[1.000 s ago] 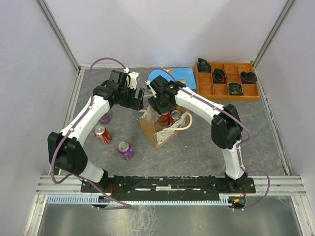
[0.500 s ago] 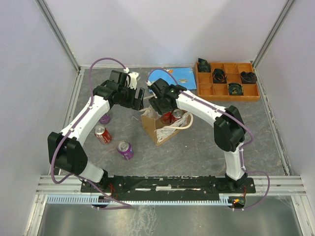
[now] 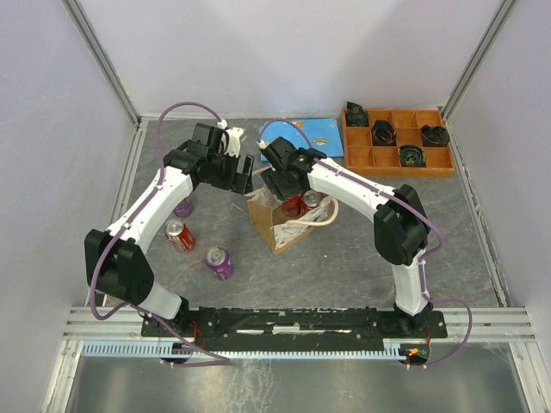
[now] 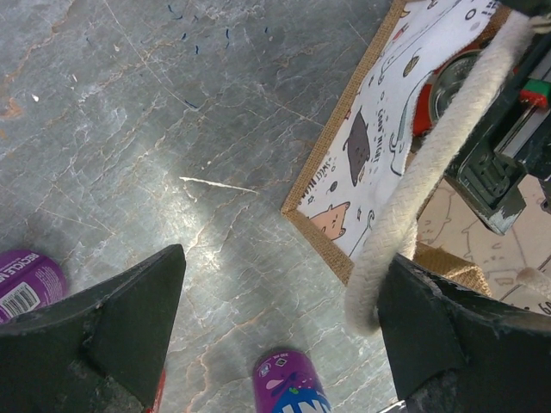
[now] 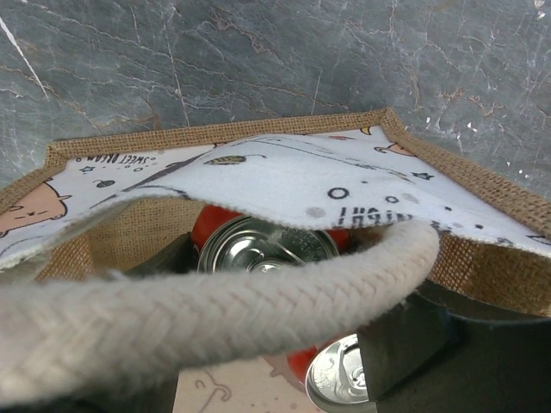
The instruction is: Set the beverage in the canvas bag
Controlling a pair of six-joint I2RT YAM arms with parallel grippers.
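Tan burlap boxy tote bag (image 3: 272, 229) mid-bench, cat-print white lining, red soda cans (image 5: 258, 245) inside, left gripper (image 4: 282, 260) released, right gripper (image 3: 280, 189) grip indeterminate

Over the mouth of the canvas bag (image 3: 277, 227), a blurred rope handle (image 5: 215, 318) crosses our view and hides most of the red cans (image 5: 258, 248) inside. Left of the bag, the bottom edge cuts one purple can (image 4: 293, 389), and the left edge cuts a second purple can (image 4: 24, 280).

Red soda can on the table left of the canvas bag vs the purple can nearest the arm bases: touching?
Apart. Top view shows bare grey table between the red soda can and that purple soda can.
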